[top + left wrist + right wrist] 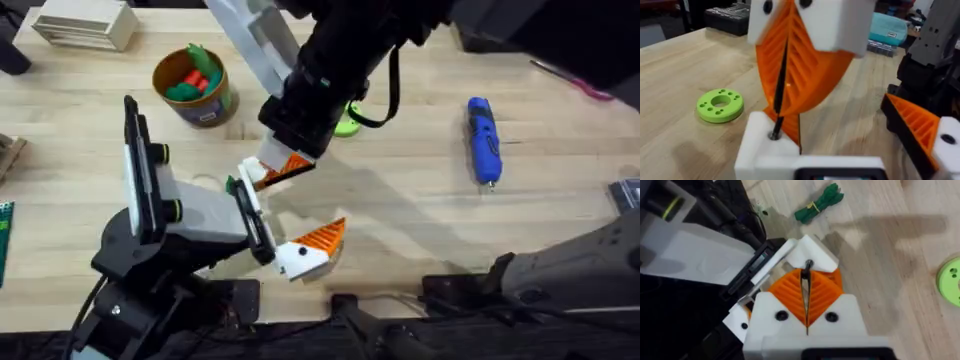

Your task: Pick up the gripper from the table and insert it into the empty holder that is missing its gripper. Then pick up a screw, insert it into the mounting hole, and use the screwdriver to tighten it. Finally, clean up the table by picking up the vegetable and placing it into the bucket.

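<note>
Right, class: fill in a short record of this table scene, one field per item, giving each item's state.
right claw: shut on thin black rod, tip at holder hole
left claw: open
screwdriver: lying on table, untouched
vegetable: on table, outside bucket
bucket: upright, toys inside
green ring: flat on table

You've got the bucket (pixel 192 86) back left on the surface (pixel 420 210), screwdriver (pixel 483 138) off right, ring (pixel 346 122) between them.
</note>
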{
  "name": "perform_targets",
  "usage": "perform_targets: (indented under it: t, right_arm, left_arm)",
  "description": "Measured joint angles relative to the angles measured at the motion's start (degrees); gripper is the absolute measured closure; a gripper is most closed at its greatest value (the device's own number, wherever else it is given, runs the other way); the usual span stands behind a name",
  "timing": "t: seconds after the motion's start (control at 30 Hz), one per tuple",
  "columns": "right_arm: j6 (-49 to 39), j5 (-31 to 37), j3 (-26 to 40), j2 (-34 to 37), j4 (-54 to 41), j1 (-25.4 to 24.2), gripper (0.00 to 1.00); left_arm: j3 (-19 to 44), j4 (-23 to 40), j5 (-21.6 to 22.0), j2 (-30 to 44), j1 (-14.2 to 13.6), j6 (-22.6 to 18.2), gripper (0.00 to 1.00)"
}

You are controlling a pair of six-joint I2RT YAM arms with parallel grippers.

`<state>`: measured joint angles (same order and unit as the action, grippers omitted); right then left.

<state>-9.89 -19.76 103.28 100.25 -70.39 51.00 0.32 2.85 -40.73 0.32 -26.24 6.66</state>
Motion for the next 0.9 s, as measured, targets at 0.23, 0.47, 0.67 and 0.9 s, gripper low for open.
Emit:
perform_targets:
  t: [0.23, 0.47, 0.67, 0.9]
  right_arm:
    - [-0.90, -0.75, 0.00, 0.00, 0.06, -0.02, 0.995]
    - [-0.94, 0.52, 0.00, 0.00, 0.02, -0.01, 0.995]
    - [-0.94, 0.64, 0.00, 0.00, -0.11, 0.00, 0.995]
    - [-0.94, 0.86, 0.00, 0.00, -0.39, 0.00, 0.995]
  left_arm:
    - [0.00, -0.02, 0.00, 0.00, 0.00, 0.00, 0.014]
    - [0.00, 0.00, 0.00, 0.00, 0.00, 0.00, 0.014]
    - [0.00, 0.01, 0.02, 0.00, 0.00, 0.00, 0.014]
    - [0.00, 0.00, 0.00, 0.00, 0.00, 0.00, 0.014]
